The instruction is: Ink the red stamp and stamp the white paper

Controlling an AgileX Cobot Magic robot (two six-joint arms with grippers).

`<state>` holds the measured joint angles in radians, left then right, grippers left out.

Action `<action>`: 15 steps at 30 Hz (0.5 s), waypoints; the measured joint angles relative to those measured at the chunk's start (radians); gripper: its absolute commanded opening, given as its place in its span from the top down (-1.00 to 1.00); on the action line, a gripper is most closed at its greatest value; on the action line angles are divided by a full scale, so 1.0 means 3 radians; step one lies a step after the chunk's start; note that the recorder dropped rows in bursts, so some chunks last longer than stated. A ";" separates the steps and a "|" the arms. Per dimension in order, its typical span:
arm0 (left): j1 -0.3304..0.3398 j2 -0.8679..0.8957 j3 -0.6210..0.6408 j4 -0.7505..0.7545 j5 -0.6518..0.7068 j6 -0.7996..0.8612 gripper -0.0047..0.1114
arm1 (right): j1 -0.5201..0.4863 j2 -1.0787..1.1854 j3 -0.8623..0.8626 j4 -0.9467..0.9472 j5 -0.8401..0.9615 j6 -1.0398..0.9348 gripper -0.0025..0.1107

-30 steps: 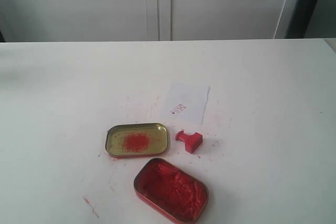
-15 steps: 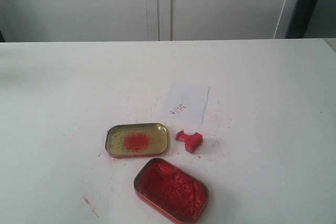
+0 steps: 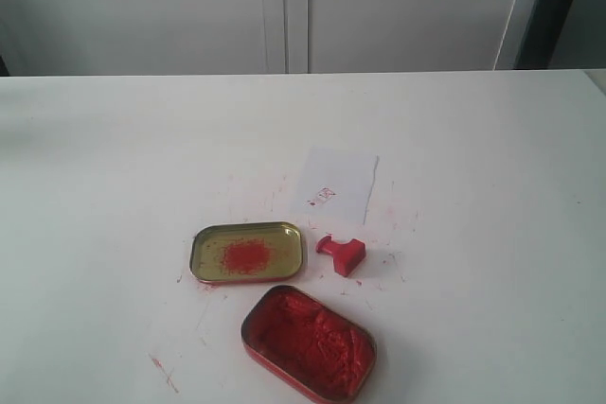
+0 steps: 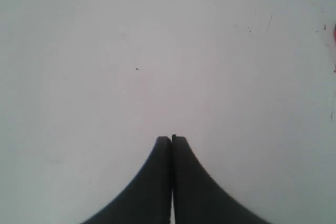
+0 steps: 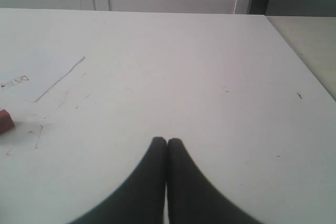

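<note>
Nearest: open red ink-paste tin (image 3: 309,342). Just beyond the tin, red stamp (image 3: 342,254) tipped on its side, handle toward the gold lid (image 3: 247,253). Farther beyond the tin, white paper (image 3: 339,184) bearing a red mark. Left hand (image 4: 171,138) and right hand (image 5: 167,141) both pressed together, empty — right likely nearer the stamp.

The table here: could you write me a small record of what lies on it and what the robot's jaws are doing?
red stamp: on its side, between paper and ink tin
white paper: flat, one small red mark on it
gold lid: open side up, red smear inside, beside stamp
ink tin: open, full of red paste
left jaws: shut, empty, above the table
right jaws: shut, empty, away from stamp
</note>
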<state>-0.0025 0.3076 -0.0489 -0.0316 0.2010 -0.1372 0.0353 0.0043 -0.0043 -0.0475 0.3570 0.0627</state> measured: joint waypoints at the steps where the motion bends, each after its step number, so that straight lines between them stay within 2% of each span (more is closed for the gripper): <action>1: 0.0000 -0.0063 0.0050 0.0000 -0.0008 0.0000 0.92 | 0.0000 0.0000 0.0000 0.0000 0.0000 0.0000 0.96; 15: 0.0000 -0.0988 0.0150 0.0000 0.0092 0.0000 0.92 | 0.0000 0.0000 0.0000 0.0000 0.0000 0.0000 0.96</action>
<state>-0.0025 0.0112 -0.0039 -0.0316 0.2285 -0.1372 0.0353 0.0043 -0.0043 -0.0475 0.3570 0.0627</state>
